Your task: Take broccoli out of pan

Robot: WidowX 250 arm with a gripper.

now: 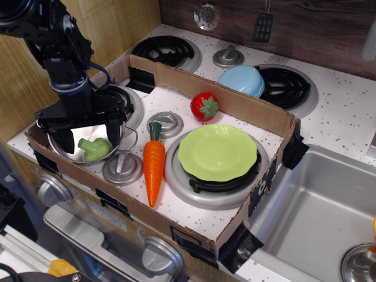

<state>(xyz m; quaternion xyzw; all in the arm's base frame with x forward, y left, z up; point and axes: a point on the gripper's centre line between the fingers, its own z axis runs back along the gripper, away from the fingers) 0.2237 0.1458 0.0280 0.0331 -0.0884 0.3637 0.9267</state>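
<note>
**Broccoli in pan, gripper open above it**

The pan (82, 144) sits at the front left corner of the toy stove top, inside a low cardboard wall (235, 103) that fences off the working area. One wire loop handle shows on its right side. The broccoli (94, 148) lies on the pan floor, toward the front rim, florets to the right of a short stem.

The gripper (91, 136) hangs straight down over the pan with its two dark fingers spread wide — one to the left of the broccoli, one to the right. The jaws are open and nothing is held. The finger tips reach down into the pan; whether either one touches the broccoli or the pan cannot be told from this view.

Other items on the table:
- carrot (154, 164), lying lengthwise just right of the pan, green top pointing to the back
- tomato (204, 106), near the back cardboard wall
- green plate (217, 153), resting on the front right burner
- blue bowl (242, 80), upside down outside the cardboard, beside the back right burner
- sink (317, 205) — at the right, well apart from the pan
</note>
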